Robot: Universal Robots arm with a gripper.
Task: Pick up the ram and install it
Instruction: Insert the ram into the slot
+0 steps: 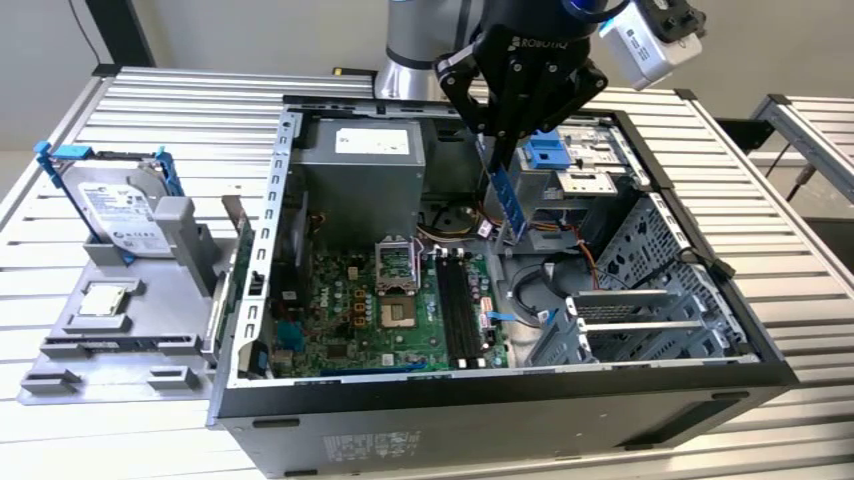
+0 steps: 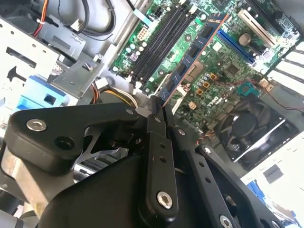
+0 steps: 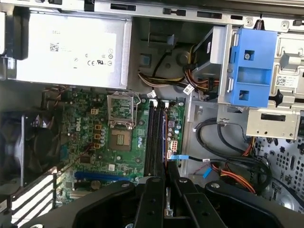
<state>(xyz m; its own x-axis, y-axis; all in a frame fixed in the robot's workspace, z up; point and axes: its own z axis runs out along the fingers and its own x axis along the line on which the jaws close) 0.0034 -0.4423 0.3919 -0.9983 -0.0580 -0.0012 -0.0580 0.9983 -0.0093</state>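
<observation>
Black pincer (image 1: 503,130) hangs over the open PC & is shut tight on the ram (image 1: 503,195), a long, thin, flat dark-blue stick w/ little black chips on it. Pincer grips the ram's top end. Rest of the ram slants down into the big black & grey metal PC case (image 1: 400,400). Ram's low end is up in the air over the green board (image 1: 350,300), not in a slot yet. It hangs just to the exterior view's right of the long black slots (image 1: 461,300).

In the second wrist view the pincer (image 2: 160,108) pinches one end & the ram (image 2: 194,52) sticks out over the board, nxt to the slots (image 2: 159,40). In the first wrist view the pincer (image 3: 165,180) sits close above the slots (image 3: 154,137).

Other stuff in the case:
- silver box w/ a white sticker (image 1: 358,150) at the back
- bright blue plastic holder (image 1: 547,152) nxt to the pincer
- square metal socket (image 1: 400,315) in the mid of the board
- round black fan (image 2: 247,128)

Outside the case, on the exterior view's left, a grey plastic tray (image 1: 167,320) holds a silver hard drive in a blue frame (image 1: 120,205) & a small square silver chip (image 1: 104,300). All of it sits on a table of silver metal slats (image 1: 174,100).
</observation>
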